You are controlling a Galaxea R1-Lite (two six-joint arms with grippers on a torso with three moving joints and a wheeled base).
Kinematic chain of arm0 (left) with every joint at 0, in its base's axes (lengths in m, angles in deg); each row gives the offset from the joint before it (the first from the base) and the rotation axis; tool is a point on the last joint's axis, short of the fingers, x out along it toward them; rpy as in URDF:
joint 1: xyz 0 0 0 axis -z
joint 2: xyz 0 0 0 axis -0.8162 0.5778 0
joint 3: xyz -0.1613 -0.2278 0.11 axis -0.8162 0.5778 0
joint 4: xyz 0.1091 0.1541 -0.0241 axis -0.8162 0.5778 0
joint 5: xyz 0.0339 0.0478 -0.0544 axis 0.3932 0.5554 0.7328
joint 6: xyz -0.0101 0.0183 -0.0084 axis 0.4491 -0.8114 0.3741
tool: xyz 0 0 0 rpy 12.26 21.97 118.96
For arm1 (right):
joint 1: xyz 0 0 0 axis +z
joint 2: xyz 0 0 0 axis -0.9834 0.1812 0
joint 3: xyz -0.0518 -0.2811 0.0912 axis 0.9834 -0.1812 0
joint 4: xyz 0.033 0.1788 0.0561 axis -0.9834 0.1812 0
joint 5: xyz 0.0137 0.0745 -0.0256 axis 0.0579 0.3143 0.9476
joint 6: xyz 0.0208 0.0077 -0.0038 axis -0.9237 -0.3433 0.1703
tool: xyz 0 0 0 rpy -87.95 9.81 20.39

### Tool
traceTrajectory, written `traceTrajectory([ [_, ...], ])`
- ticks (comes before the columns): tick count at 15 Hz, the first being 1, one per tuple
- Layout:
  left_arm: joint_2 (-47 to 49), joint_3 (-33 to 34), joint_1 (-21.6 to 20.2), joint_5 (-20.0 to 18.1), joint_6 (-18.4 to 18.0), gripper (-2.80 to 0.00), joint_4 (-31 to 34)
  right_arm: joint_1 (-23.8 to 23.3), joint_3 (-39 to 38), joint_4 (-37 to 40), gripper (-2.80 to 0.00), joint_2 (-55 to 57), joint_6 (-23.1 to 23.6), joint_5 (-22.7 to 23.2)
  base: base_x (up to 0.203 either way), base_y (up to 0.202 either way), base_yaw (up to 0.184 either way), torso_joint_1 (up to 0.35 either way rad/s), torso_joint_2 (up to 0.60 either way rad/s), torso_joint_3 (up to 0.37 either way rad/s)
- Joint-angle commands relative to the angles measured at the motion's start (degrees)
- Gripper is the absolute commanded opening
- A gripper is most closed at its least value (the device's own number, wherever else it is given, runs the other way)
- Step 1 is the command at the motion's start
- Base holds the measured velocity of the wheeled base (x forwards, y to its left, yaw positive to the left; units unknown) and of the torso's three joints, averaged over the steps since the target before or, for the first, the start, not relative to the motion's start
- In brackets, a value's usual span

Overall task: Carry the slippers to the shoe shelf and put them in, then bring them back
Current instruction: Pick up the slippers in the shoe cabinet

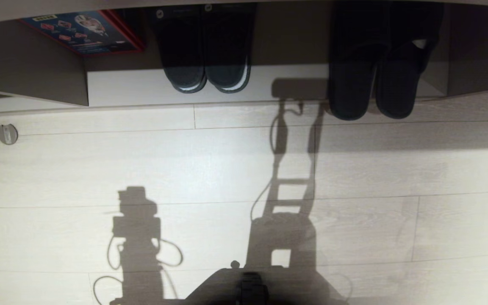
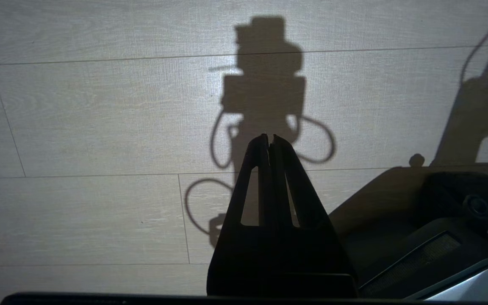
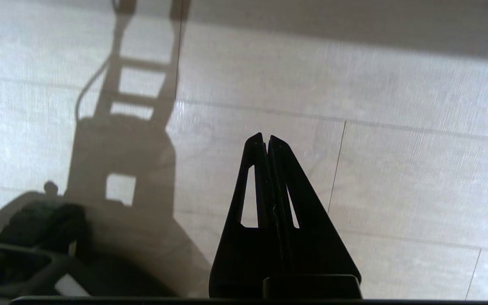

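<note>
Slippers [image 1: 371, 84] resting side by side at far right, toes inside the shoe shelf [image 1: 295, 84], heels overhanging its pale base edge onto the floor [image 1: 210, 169]. Black pair with whitish sole edges [image 1: 206, 55] further left, fully inside; colourful box [image 1: 83, 31] at far left. Broad bare plank floor between shelf edge and robot base. Left gripper [image 2: 269, 137] pressed together, empty, over floor. Right gripper [image 3: 266, 137] likewise pressed together, empty, above planks.

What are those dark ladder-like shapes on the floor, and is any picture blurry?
Head view: they are the robot's own shadows on the pale floor, cast by light from behind. Left wrist view: crisp shadow beyond the left gripper. Right wrist view: floor streaked with blur past the right gripper.
</note>
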State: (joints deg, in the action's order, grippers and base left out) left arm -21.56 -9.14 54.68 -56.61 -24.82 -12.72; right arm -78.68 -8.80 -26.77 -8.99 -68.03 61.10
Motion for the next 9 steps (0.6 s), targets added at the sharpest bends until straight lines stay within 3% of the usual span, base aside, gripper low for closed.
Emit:
traceTrajectory([
  [1,0.03,0.0,-0.03,0.01,0.0,-2.8,-0.04,0.0,-1.83,3.51,-2.8,-7.05,-0.08,-0.2,0.0,0.0,0.0,0.0,0.0,0.0],
  [4,0.05,0.0,0.02,0.04,-0.03,-2.8,-0.04,-0.08,-2.6,14.19,-2.8,-8.61,-0.64,-3.44,0.0,0.0,0.0,0.0,0.0,0.0],
  [9,0.05,0.0,0.0,-0.02,0.12,-2.8,-0.04,-0.09,-2.68,14.25,-2.8,-8.53,-0.73,-3.48,0.0,0.0,0.0,0.0,0.0,0.0],
])
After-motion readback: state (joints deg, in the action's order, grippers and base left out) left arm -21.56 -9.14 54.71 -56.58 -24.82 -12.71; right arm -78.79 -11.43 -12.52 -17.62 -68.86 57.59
